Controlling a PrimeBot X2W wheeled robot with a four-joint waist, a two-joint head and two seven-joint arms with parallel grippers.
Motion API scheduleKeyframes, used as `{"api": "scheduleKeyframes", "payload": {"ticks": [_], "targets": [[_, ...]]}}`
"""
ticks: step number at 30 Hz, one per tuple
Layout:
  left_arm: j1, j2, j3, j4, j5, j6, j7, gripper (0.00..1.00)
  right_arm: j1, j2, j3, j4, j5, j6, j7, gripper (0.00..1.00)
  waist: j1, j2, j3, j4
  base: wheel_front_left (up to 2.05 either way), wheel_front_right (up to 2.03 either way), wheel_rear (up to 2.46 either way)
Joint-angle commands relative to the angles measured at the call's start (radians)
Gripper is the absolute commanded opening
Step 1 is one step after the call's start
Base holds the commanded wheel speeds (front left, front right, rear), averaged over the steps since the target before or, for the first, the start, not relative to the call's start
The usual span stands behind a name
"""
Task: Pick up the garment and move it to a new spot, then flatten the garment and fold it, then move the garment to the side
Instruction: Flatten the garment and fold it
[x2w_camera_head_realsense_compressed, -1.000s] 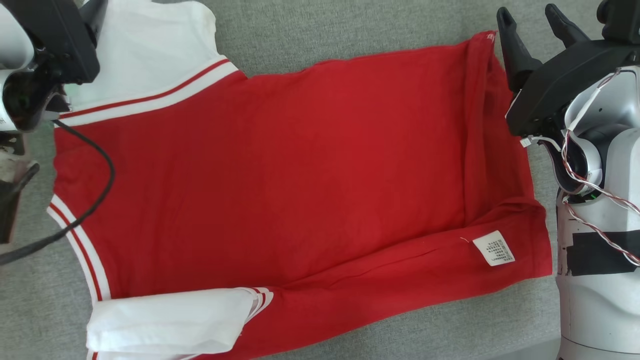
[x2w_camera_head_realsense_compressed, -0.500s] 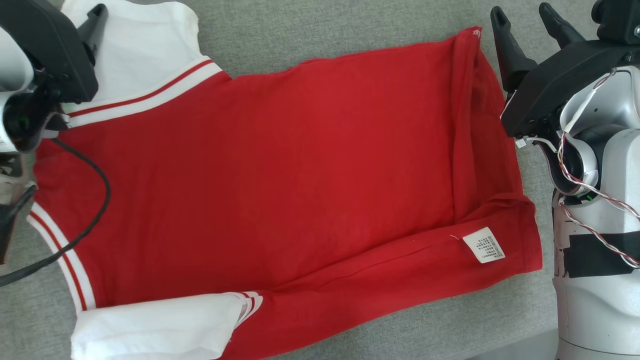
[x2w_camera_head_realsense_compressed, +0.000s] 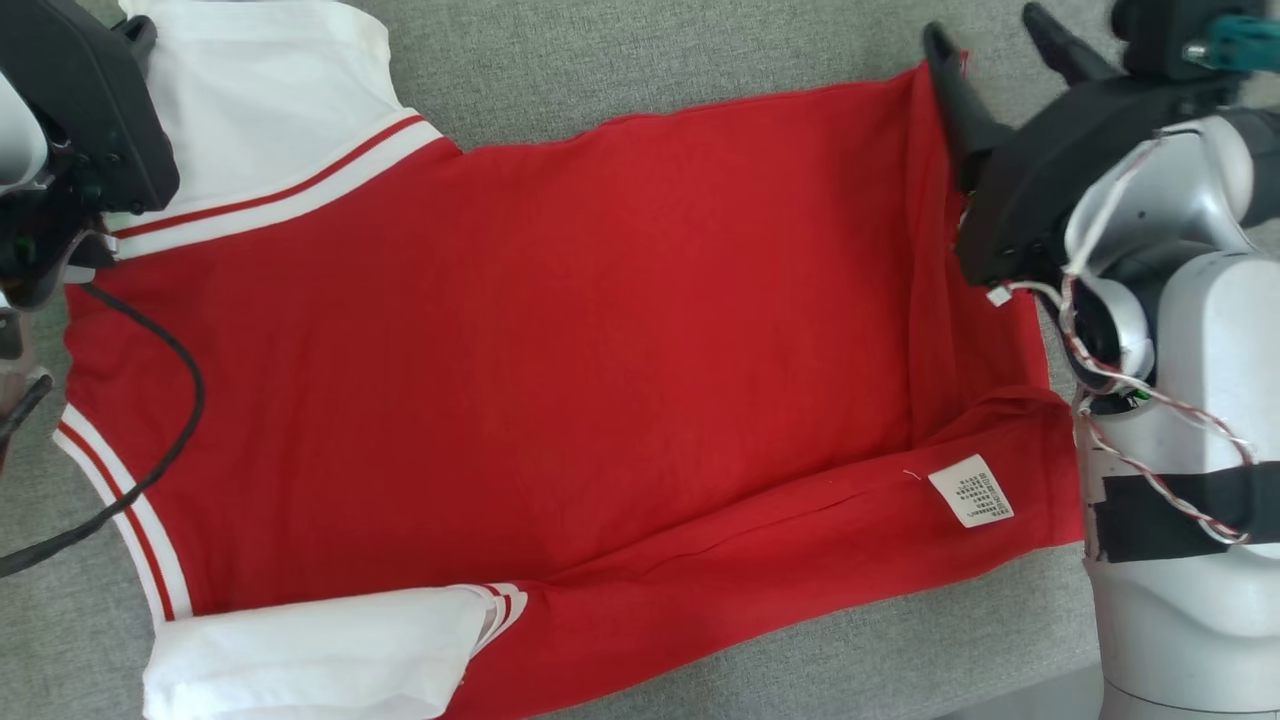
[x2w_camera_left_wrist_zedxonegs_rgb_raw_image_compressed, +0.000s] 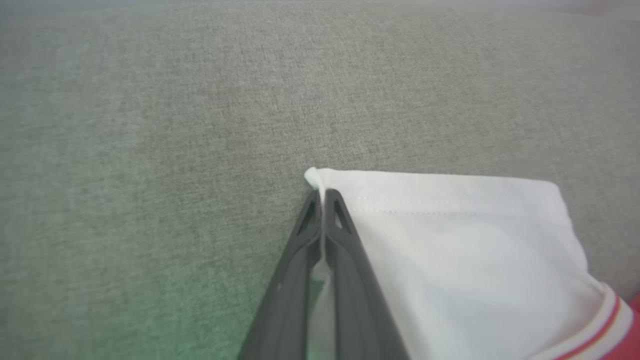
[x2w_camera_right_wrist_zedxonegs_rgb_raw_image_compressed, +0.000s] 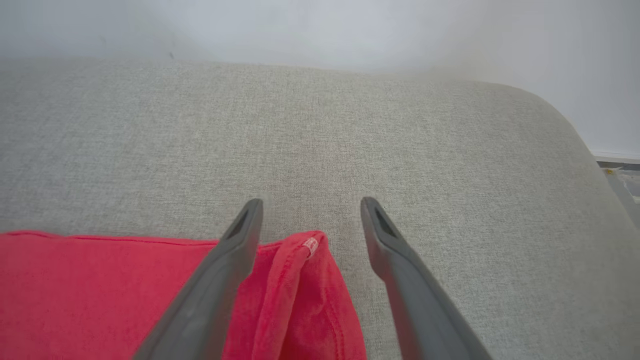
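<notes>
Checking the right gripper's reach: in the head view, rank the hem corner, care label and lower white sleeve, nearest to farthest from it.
1. hem corner, top right, at the right gripper.
2. care label, lower right.
3. lower white sleeve, bottom left.

Red garment with white sleeves lies spread flat, edges folded.

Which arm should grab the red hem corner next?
Right. The right end effector is open with the red hem corner between its fingers, seemingly ready to close. The left end effector is shut on the white sleeve corner, so it is occupied.
</notes>
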Motion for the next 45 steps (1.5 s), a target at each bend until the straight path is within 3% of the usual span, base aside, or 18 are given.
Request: {"api": "scheduleKeyframes", "payload": {"ticks": [1,10,23,31,41,45], "targets": [[0.028,0.008,-0.005,0.006,-0.016,-0.002,0.01,0.0,-0.004,-0.012,0.011,-0.006,-0.018,-0.002,0.023,1.0,0.0,-0.0001,-0.001,0.0,0.0,0.0,0.0],[0.021,-0.004,-0.016,0.004,-0.006,0.006,0.005,0.0,-0.031,-0.018,0.058,0.002,-0.102,-0.002,0.161,1.0,0.0,-0.0001,0.002,0.002,0.0,0.0,0.0],[0.014,-0.007,-0.028,0.016,-0.008,-0.003,-0.003,0.0,-0.017,-0.068,0.034,0.051,-0.142,-0.002,0.181,1.0,0.0,-0.0001,0.002,0.005,0.0,0.0,0.0],[0.017,-0.003,-0.028,0.011,-0.015,0.0,0.0,0.0,-0.047,-0.049,0.043,0.057,-0.088,-0.002,0.151,1.0,0.0,-0.0001,0.001,0.014,0.0,0.0,0.0],[0.023,-0.014,-0.032,0.011,-0.02,0.003,-0.01,0.0,-0.067,-0.057,0.063,0.089,-0.078,-0.002,0.211,1.0,0.0,-0.0001,-0.004,0.031,0.0,0.0,0.0],[0.021,-0.02,-0.038,0.008,-0.021,0.005,-0.01,0.0,-0.07,-0.069,0.051,0.103,-0.08,-0.002,0.221,0.95,0.0,-0.0001,0.0,0.038,0.0,0.0,0.0]]}}
